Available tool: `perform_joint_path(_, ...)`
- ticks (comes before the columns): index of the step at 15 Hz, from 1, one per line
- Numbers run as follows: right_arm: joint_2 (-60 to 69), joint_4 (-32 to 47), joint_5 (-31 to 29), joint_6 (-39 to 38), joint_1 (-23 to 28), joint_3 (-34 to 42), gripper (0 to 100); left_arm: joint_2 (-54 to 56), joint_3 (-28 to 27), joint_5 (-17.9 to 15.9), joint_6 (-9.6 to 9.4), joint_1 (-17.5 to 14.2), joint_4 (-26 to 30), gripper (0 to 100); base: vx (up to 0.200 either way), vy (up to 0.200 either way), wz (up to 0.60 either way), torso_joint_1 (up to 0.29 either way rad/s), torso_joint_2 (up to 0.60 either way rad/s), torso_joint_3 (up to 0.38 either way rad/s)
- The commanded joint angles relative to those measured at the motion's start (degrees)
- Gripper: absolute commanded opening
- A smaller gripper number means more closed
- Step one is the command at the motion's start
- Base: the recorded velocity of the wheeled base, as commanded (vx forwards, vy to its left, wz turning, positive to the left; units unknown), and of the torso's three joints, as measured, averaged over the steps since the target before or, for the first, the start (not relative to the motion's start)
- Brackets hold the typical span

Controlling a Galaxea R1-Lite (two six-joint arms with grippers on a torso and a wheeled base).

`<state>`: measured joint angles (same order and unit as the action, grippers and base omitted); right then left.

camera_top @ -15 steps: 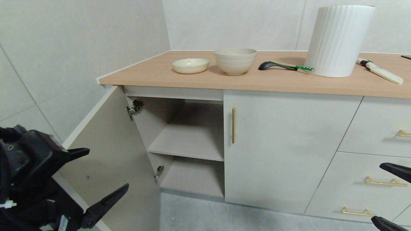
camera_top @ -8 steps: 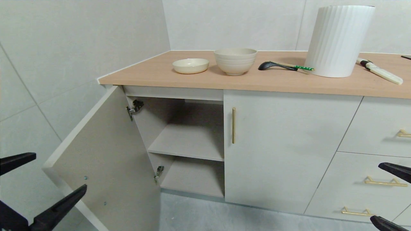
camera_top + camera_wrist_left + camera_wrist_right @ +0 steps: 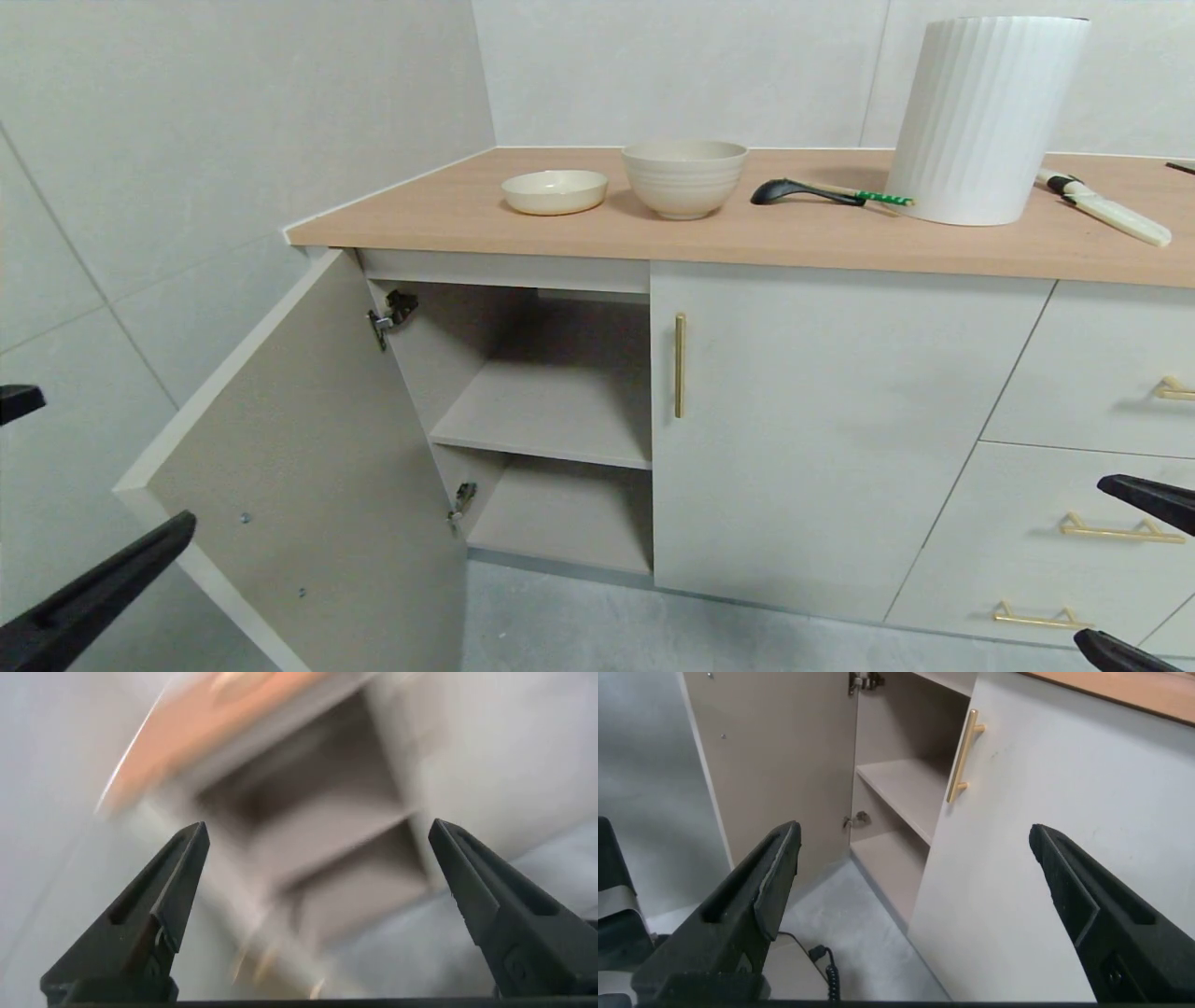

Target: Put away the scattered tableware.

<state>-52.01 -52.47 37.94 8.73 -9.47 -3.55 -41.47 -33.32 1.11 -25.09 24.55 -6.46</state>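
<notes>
On the wooden countertop (image 3: pixel 448 215) lie a shallow cream dish (image 3: pixel 554 191), a ribbed cream bowl (image 3: pixel 684 177), a black spoon with a green handle (image 3: pixel 822 193) and a knife with a cream handle (image 3: pixel 1106 210). Below them the left cabinet door (image 3: pixel 308 448) stands wide open, showing two bare shelves (image 3: pixel 551 411). My left gripper (image 3: pixel 56 504) hangs open at the far left, just outside the door's edge, holding nothing. In its wrist view the left gripper (image 3: pixel 320 829) faces the cabinet opening (image 3: pixel 318 831). My right gripper (image 3: pixel 1144 574) is open low in front of the drawers, also empty.
A tall white ribbed container (image 3: pixel 985 117) stands on the counter beside the spoon. The right cabinet door has a gold handle (image 3: pixel 680 364) and is closed. Drawers with gold pulls (image 3: pixel 1116 532) sit at the right. A tiled wall (image 3: pixel 140 187) bounds the left side.
My left gripper has drawn back to the left, away from the cabinet door, and most of it has left the head view. The door swung slightly wider. The right arm held still.
</notes>
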Motion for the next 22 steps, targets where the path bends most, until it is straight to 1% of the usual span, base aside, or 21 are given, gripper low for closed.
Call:
perform_joint_path(1,-0.73,-0.09,0.03,0.06,-0.02,-0.32,100,-3.79,0.01,-4.54,-2.95,-0.12,-2.06,100,0.000,0.000,0.00,0.000,0.00,0.000)
perform_joint_path(2,-0.64,-0.18,0.03,0.06,0.07,-0.32,100,-6.69,0.62,-3.31,-2.69,-0.12,-1.01,100,0.000,0.000,0.00,0.000,0.00,0.000)
perform_joint_path(3,-0.29,-0.18,0.03,0.06,-0.02,-0.14,100,-9.68,1.50,-1.29,-1.37,-0.38,-0.31,100,0.000,0.000,0.00,0.000,0.00,0.000)
perform_joint_path(4,-0.20,-0.09,0.03,0.06,0.07,0.03,100,-12.23,2.64,2.05,1.27,-0.82,-0.22,100,0.000,0.000,0.00,0.000,0.00,0.000)
perform_joint_path(5,-0.29,-0.09,0.03,0.06,0.07,0.03,100,-13.81,3.26,4.69,2.41,-0.91,-0.13,100,0.000,0.000,0.00,0.000,0.00,0.000)
perform_joint_path(6,-0.73,-0.09,0.03,0.06,-0.02,-0.06,100,-15.04,3.70,7.06,2.68,-1.00,-0.13,100,0.000,0.000,0.00,0.000,0.00,0.000)
perform_joint_path(9,-1.43,-0.18,0.12,0.24,-0.02,-0.06,100,-14.25,3.87,10.49,2.68,-2.67,0.48,100,0.000,0.000,0.00,0.000,0.00,0.000)
perform_joint_path(12,-1.26,-0.18,0.12,0.24,-0.02,0.12,100,-10.12,3.87,12.51,2.68,-3.11,0.66,100,0.000,0.000,0.00,0.000,0.00,0.000)
perform_joint_path(13,-1.08,-0.18,0.30,0.24,-0.02,0.12,100,-8.36,3.87,12.60,2.68,-3.90,0.66,100,0.000,0.000,0.00,0.000,0.00,0.000)
perform_joint_path(14,-0.99,-0.18,0.38,0.24,-0.02,0.21,100,-6.69,3.87,12.16,2.59,-4.51,0.66,100,0.000,0.000,0.00,0.000,0.00,0.000)
perform_joint_path(15,-0.91,-0.18,0.38,0.24,-0.02,0.21,100,-5.29,3.96,10.84,2.50,-4.51,0.57,100,0.000,0.000,0.00,0.000,0.00,0.000)
perform_joint_path(16,-0.73,-0.18,0.38,0.24,-0.02,0.21,100,-3.35,4.05,5.66,1.71,-4.07,0.40,100,0.000,0.000,0.00,0.000,0.00,0.000)
perform_joint_path(17,-0.55,-0.27,0.38,0.24,0.07,0.38,100,-2.74,4.05,0.30,0.30,-4.07,0.04,100,0.000,0.000,0.00,0.000,0.00,0.000)
perform_joint_path(18,-0.38,-0.27,0.38,0.24,0.07,0.56,100,-2.47,3.96,-2.16,-0.14,-4.07,-0.13,100,0.000,0.000,0.00,0.000,0.00,0.000)
perform_joint_path(19,0.50,-0.35,0.38,0.32,0.07,1.00,100,-2.39,3.96,-3.57,-0.14,-4.07,-1.45,100,0.000,0.000,0.00,0.000,0.00,0.000)
perform_joint_path(20,2.87,-0.35,0.38,0.32,0.07,1.70,100,-2.56,4.31,-4.19,-0.05,-4.07,-4.61,100,0.000,0.000,0.00,0.000,0.00,0.000)
perform_joint_path(22,8.32,-0.35,0.38,0.32,0.68,3.20,100,-1.51,6.86,-6.03,0.13,-4.95,-8.04,100,0.000,0.000,0.00,0.000,0.00,0.000)
